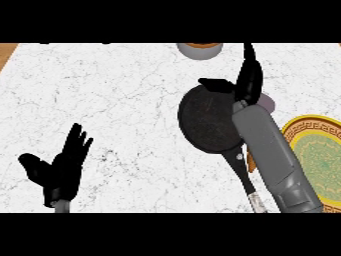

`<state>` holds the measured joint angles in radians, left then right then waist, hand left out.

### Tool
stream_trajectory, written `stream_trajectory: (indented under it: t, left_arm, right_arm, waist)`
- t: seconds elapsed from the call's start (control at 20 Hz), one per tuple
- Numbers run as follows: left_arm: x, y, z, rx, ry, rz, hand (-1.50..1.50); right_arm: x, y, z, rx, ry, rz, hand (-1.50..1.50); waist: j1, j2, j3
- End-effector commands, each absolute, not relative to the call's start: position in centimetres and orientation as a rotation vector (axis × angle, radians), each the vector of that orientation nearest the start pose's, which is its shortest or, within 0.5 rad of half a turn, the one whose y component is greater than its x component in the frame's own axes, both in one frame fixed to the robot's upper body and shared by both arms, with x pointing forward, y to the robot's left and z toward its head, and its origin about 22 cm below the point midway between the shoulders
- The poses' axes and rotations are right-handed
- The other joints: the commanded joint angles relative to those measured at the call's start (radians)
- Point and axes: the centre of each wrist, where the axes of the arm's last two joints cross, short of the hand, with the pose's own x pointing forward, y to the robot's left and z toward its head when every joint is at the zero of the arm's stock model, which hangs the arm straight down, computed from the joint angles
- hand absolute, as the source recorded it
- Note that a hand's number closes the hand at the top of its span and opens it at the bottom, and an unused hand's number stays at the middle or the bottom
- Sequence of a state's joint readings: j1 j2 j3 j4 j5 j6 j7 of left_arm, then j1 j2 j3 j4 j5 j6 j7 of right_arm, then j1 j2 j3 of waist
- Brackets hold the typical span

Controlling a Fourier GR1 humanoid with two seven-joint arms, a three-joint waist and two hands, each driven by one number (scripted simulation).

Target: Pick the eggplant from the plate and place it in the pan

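Note:
The dark round pan (206,122) lies at the counter's centre right, its handle (245,176) pointing toward me. My right hand (241,86) is above the pan's far right rim, empty, the eggplant (267,104) on the counter just beyond the wrist. Only a dull purple rounded end shows beside the wrist, and a dark narrow shape sticks up beyond the hand. My grey right forearm (272,155) crosses the pan's right edge. The yellow plate (326,161) with a green patterned centre sits at the right, nothing on it. My left hand (61,167) rests open at the lower left, fingers up.
A grey bowl (200,49) stands at the counter's far edge, just beyond the pan. The white marble top (106,95) stretches to the left, with wooden strips at both far corners.

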<state>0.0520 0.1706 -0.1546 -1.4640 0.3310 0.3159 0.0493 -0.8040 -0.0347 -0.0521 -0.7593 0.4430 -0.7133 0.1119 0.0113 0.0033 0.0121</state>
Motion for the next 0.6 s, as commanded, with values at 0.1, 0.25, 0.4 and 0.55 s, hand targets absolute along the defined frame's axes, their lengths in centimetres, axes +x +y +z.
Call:
stream_trajectory:
  t: [0.1, 0.25, 0.4, 0.55]
  left_arm:
    - [21.6, 25.9, -4.8, 0.088, -1.233, 0.281, 0.00]
    - [21.3, 25.5, -3.9, 0.100, -1.229, 0.297, 0.00]
    - [20.3, 25.0, -4.4, 0.083, -1.224, 0.280, 0.00]
    - [20.7, 23.6, -3.9, 0.077, -1.229, 0.273, 0.00]
  right_arm:
    - [37.9, -19.3, 3.5, -0.511, -1.670, -0.106, -1.50]
    - [35.1, -20.5, 2.1, -0.372, -1.728, -0.093, -1.50]
    - [31.9, -19.1, 2.2, -0.297, -1.743, -0.076, -1.50]
    - [29.0, -21.0, 2.4, -0.260, -1.746, -0.011, -1.50]
  waist:
    - [-0.028, -0.006, -0.011]
    - [-0.036, -0.012, -0.011]
    - [-0.032, -0.013, -0.012]
    - [-0.027, -0.010, -0.012]
